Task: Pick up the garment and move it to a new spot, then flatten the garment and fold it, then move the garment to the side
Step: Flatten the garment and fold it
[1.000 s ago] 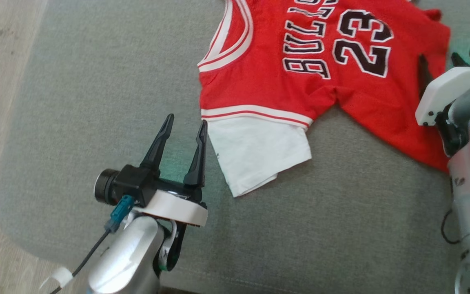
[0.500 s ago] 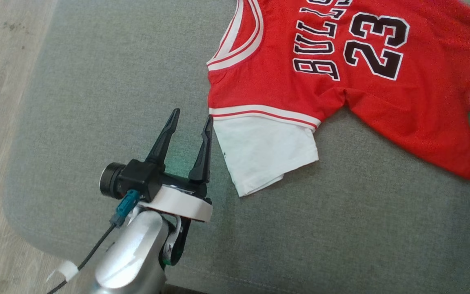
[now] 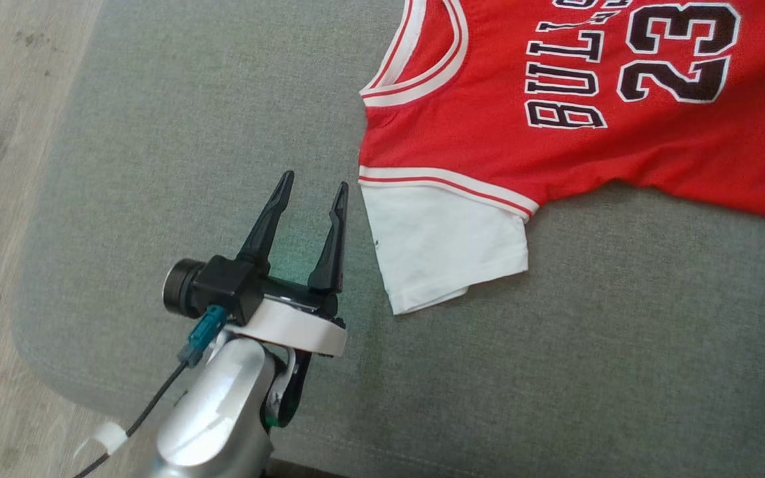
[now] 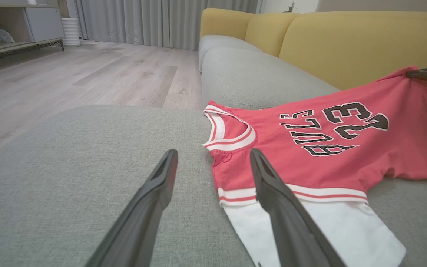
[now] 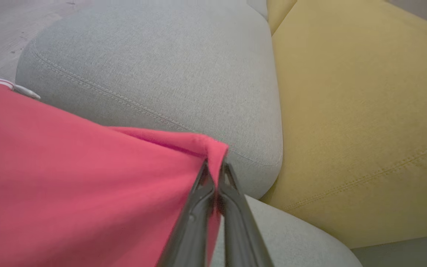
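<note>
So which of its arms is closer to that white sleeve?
Left. The left gripper, jaws open, sits just beside the white sleeve; the right gripper, jaws shut, pinches a far corner of the red jersey.

Def someone's home, living rm imo: big sofa w/ grey seat cushions (image 4: 254,74) and yellow backs (image 4: 347,40), pale wood-look floor (image 4: 87,78), long grey curtains (image 4: 143,22), plus a low shelf unit (image 4: 20,22) w/ stuff on it.

Red, white-trimmed jersey (image 3: 555,153); grey cushion (image 3: 157,166)
</note>
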